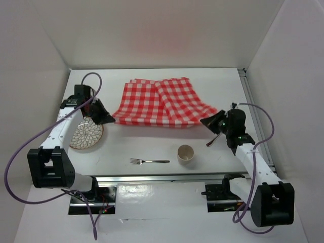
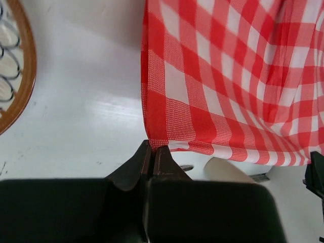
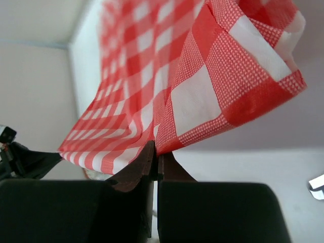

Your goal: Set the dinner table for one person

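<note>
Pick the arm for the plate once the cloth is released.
Left: the plate sits beside the left gripper, far from the right gripper. Both now pinch corners of the cloth.

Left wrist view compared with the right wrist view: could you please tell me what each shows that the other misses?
Only the left wrist: a cup past the checked cloth. Only the right wrist: a shiny metal tip, too cropped to identify. Both: left fingers or right fingers, shut on that cloth.
</note>
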Controlling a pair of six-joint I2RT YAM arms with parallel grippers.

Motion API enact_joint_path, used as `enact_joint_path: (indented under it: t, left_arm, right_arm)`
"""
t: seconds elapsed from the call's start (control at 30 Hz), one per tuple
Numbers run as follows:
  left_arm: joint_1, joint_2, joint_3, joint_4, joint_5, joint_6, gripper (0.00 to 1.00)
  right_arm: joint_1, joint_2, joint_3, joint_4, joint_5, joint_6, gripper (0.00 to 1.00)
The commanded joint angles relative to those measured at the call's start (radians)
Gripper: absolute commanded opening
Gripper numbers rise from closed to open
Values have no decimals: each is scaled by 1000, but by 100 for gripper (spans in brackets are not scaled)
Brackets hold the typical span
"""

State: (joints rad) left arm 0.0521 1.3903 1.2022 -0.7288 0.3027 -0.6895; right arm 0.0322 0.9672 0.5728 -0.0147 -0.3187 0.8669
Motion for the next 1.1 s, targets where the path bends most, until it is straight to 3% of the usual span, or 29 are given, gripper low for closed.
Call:
enact_joint_path:
  t: [0.0, 0.17, 0.33, 0.43, 0.47, 0.57, 0.63, 0.77, 0.93, 1.07]
  left_arm:
    - [51, 25, -68, 75, -102, 5, 0]
    - [51, 104, -47, 111, -93, 5, 0]
    - [51, 220, 144, 92, -116, -5, 0]
    - [60, 353, 472, -30, -94, 4, 0]
    - [60, 424, 701, -79, -94, 4, 0]
    - [87, 463, 1041, -167, -105, 13, 0]
    - [136, 438, 1103, -167, -62, 4, 0]
    - [192, 262, 961, -57, 15, 4, 0]
    - [201, 76, 520, 89, 33, 25, 0]
    - [201, 13, 168, 205, 73, 25, 0]
  right_arm:
    - [-8, 7, -40, -33, 139, 1, 0]
    - [43, 76, -59, -19, 171, 21, 0]
    - [55, 183, -22, 123, 213, 79, 0]
    - [20, 355, 212, 173, 193, 80, 0]
    - [9, 401, 407, 158, 155, 80, 0]
    - [9, 527, 756, 90, 132, 22, 0]
    - [9, 518, 827, 100, 121, -5, 0]
    - [20, 345, 728, 162, 159, -71, 0]
    - [29, 110, 353, 147, 198, -111, 0]
    - [54, 33, 101, 84, 185, -72, 0]
